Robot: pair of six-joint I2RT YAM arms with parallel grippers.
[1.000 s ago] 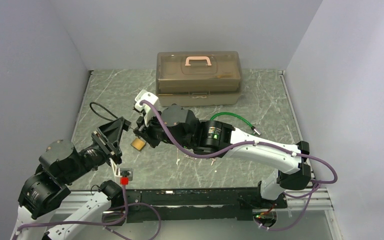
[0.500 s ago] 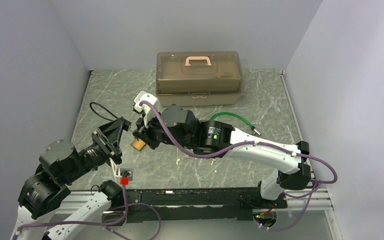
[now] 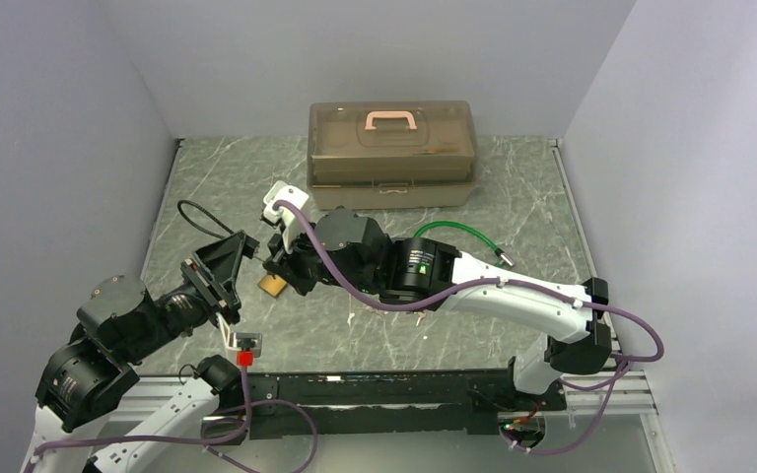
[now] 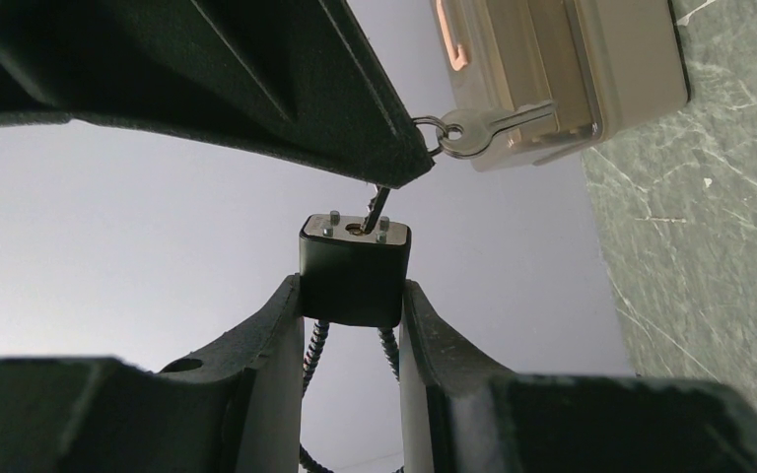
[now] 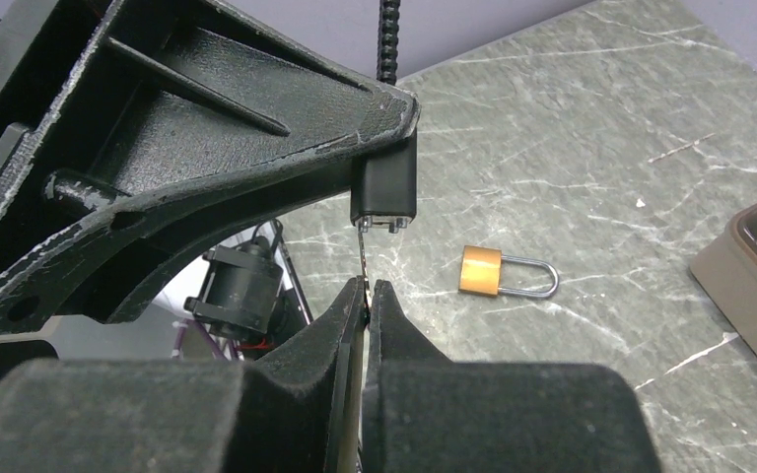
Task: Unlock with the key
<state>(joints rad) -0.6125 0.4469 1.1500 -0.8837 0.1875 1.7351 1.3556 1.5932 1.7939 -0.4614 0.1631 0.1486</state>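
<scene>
My left gripper (image 4: 353, 296) is shut on a black cable lock (image 4: 355, 271), keyhole face turned toward the right arm. My right gripper (image 5: 367, 291) is shut on a thin silver key (image 5: 363, 258) whose tip meets the keyhole of the lock (image 5: 384, 192); how deep it sits is hidden. A second key on the ring (image 4: 473, 128) hangs beside the right finger. In the top view the two grippers meet left of centre, left gripper (image 3: 232, 258) against right gripper (image 3: 274, 258). The lock's black cable (image 3: 197, 217) loops behind the left gripper.
A brass padlock (image 5: 481, 270) with a steel shackle lies on the marble table, also in the top view (image 3: 273, 285) just under the right wrist. A brown toolbox (image 3: 391, 153) with a pink handle stands at the back. A green cable (image 3: 463, 236) lies right of centre.
The right gripper with the key has edged slightly left toward the lock held by the left gripper. The left arm has stayed still.
</scene>
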